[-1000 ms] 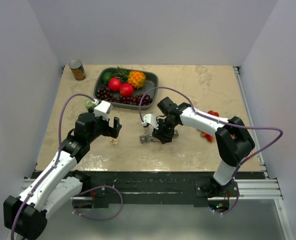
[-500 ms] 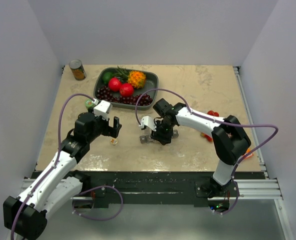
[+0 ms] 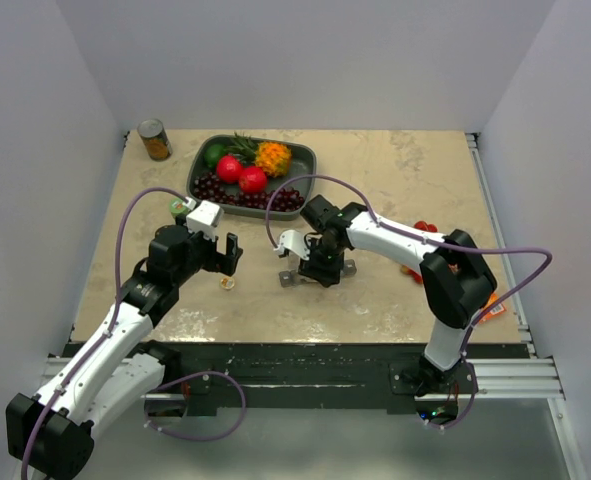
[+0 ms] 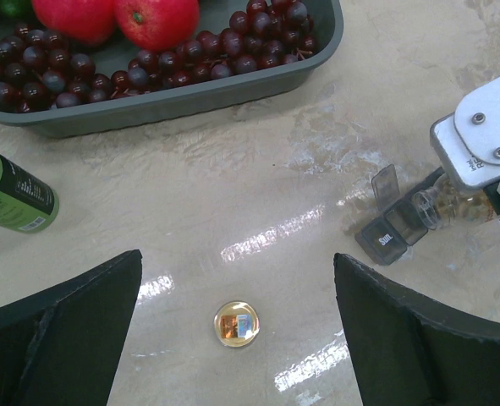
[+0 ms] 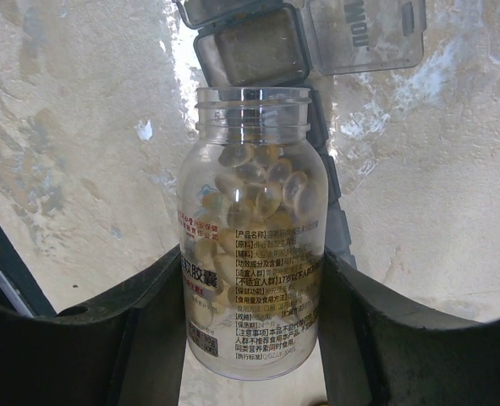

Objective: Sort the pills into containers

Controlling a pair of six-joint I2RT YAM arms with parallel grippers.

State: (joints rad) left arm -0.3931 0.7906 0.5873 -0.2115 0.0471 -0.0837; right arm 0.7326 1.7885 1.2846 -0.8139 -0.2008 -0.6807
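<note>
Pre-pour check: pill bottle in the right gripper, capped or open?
Open. The pill bottle shows a bare threaded mouth, no cap, clamped in the right gripper.

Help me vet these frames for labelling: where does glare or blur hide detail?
Left wrist: white glare streaks on the glossy beige tabletop; dark jaws show little detail. Right wrist: clear plastic pill bottle sharp, label readable; glare whitens the tabletop beside the grey lidded pill strip. Top external: even light, soft shadows.

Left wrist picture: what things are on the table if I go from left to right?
Green plastic bottle → small round clear piece with an amber middle → grey plastic strip of pill compartments → clear plastic pill bottle.
</note>
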